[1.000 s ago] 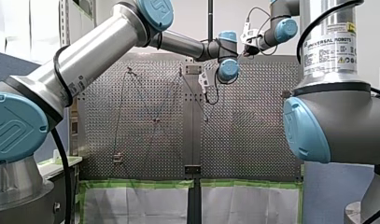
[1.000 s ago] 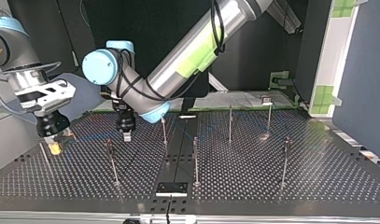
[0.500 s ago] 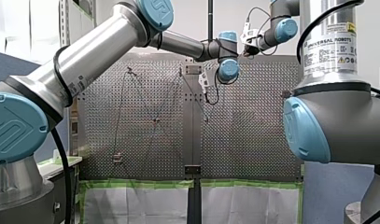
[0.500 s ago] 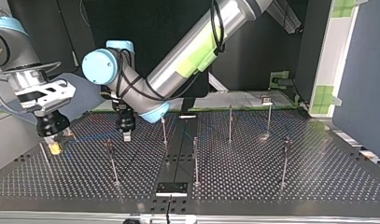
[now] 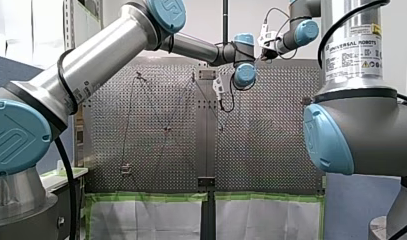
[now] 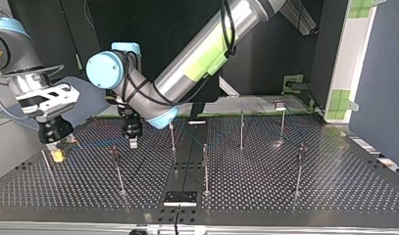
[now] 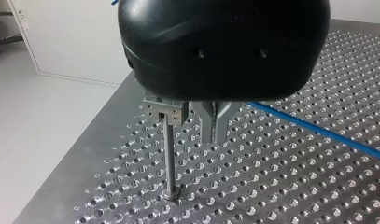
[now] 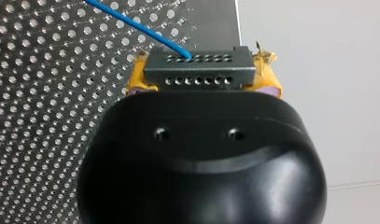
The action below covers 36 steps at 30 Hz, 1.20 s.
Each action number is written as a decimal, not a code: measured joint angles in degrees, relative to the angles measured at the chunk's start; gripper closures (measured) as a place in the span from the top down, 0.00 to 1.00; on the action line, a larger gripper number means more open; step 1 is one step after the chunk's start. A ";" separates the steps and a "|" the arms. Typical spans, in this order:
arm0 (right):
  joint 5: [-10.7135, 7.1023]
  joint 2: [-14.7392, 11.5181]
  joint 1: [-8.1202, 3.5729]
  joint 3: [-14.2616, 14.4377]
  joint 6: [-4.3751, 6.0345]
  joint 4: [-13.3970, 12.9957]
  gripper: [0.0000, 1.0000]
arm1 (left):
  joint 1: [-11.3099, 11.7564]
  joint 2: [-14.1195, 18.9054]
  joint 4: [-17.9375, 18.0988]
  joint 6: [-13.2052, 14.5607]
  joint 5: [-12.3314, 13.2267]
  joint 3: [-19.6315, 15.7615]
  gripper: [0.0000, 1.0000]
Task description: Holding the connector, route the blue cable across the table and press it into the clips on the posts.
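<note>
- Perforated table (image 6: 334,196): seven posts (image 6: 205,169) are standing on it in the top view, three along the far side, three nearer and one at the far left.
- My right gripper (image 6: 56,152): hanging over the table's left edge in that view, with the connector (image 8: 199,70) sitting between its pads (image 8: 137,77).
- Blue cable (image 8: 136,25): running out of the connector and away over the table.
- My left gripper (image 6: 133,143): hanging to the right of the other gripper, between the second and third posts from the left.
- Clip (image 7: 165,112): sitting on top of a post, just beside the left gripper's fingers (image 7: 211,126) and not touching them.
</note>
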 joint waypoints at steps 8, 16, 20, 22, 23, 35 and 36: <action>-0.62 1.03 1.11 1.12 -1.14 -0.95 0.00 | -0.75 -0.66 -1.67 -0.44 -1.66 0.06 0.11; -0.87 1.90 3.32 3.70 -5.03 -1.47 0.00 | -0.95 -0.77 -5.29 -0.52 -3.19 0.09 0.11; -0.88 1.92 3.40 3.84 -6.17 -1.49 0.00 | -0.96 -0.79 -5.72 -0.53 -3.24 0.09 0.11; -0.87 1.93 3.41 3.85 -6.37 -1.50 0.00 | -0.97 -0.79 -5.77 -0.53 -3.25 0.09 0.11; -0.88 1.93 3.41 3.85 -6.42 -1.49 0.00 | -0.97 -0.79 -5.78 -0.53 -3.25 0.09 0.11; -0.79 0.65 3.42 3.62 -6.27 -1.67 0.00 | 0.12 0.94 -4.07 -2.27 -4.50 -1.66 0.24; -0.73 0.18 3.45 3.57 -6.03 -1.80 0.00 | 0.31 1.31 -3.70 -2.64 -4.46 -2.01 0.24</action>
